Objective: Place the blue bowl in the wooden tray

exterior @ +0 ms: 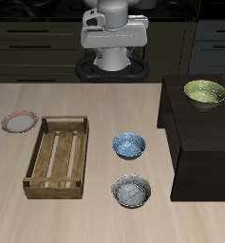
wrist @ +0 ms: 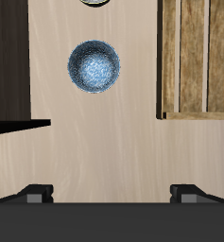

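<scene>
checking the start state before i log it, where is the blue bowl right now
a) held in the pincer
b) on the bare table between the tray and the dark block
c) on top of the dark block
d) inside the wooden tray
b: the blue bowl sits on the tabletop beside the wooden tray, apart from it, with the dark block on its other side.

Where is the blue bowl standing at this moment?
In the exterior view the blue bowl stands on the table between the wooden tray and the dark cabinet, just behind the grey bowl. The wrist view shows it too.
</scene>
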Motion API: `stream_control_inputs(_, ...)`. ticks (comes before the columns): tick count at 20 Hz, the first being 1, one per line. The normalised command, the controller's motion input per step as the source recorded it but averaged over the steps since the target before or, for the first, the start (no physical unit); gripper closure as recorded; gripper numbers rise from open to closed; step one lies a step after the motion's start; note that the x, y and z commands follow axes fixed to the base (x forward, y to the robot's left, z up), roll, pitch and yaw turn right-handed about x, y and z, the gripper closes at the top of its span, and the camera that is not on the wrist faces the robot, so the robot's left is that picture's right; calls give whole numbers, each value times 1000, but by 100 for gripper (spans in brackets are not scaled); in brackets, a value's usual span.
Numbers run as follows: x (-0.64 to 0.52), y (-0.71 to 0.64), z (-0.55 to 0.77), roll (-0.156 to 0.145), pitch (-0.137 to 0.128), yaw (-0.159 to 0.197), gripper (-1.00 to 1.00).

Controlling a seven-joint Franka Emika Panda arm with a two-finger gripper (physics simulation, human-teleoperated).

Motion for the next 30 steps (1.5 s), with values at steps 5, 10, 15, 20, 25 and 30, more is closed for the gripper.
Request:
stream_control_inputs(5, 335, -46, -53, -44, -20, 22, -100)
stream_control_inputs(10, 406, -80, -62, -29, -9, -21, -100)
stream_control_inputs(15, 410, -103, -200, -42, 35, -25, -100)
stream_control_inputs(20, 181, 70, -245, 1, 7, 20, -100)
stream_control_inputs(25, 88, 153, -325, 26, 20, 3, -100)
stream_control_inputs(30, 83, 86, -299, 11, -12, 22, -100)
